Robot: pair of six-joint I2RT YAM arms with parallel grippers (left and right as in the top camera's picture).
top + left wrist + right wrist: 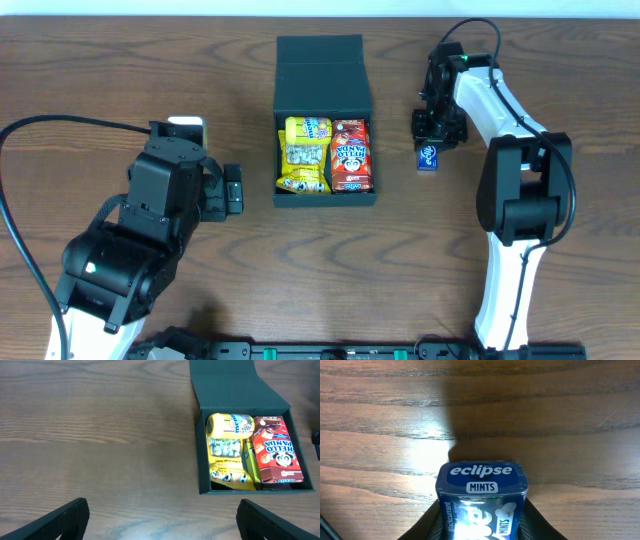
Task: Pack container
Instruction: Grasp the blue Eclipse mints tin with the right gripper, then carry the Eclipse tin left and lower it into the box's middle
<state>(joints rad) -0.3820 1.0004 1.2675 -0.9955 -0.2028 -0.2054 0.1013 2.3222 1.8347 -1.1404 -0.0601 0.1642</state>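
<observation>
The black container (325, 201) stands open at mid-table, its flap lid (320, 62) lying back. Inside are yellow snack packs (305, 152) and a red Hello Panda carton (351, 155). To its right a dark blue Eclipse mints box (428, 158) rests on the wood. My right gripper (433, 138) is shut on the mints box (481, 485), one finger (427, 526) pressed against each side. Left of the container (202, 455), my left gripper (162, 521) hangs wide open over bare wood with nothing in it.
The wooden table (560, 70) runs out to the right and behind the container. My left arm (150, 230) fills the front left. The right arm (520, 200) stretches from the front edge up the right side.
</observation>
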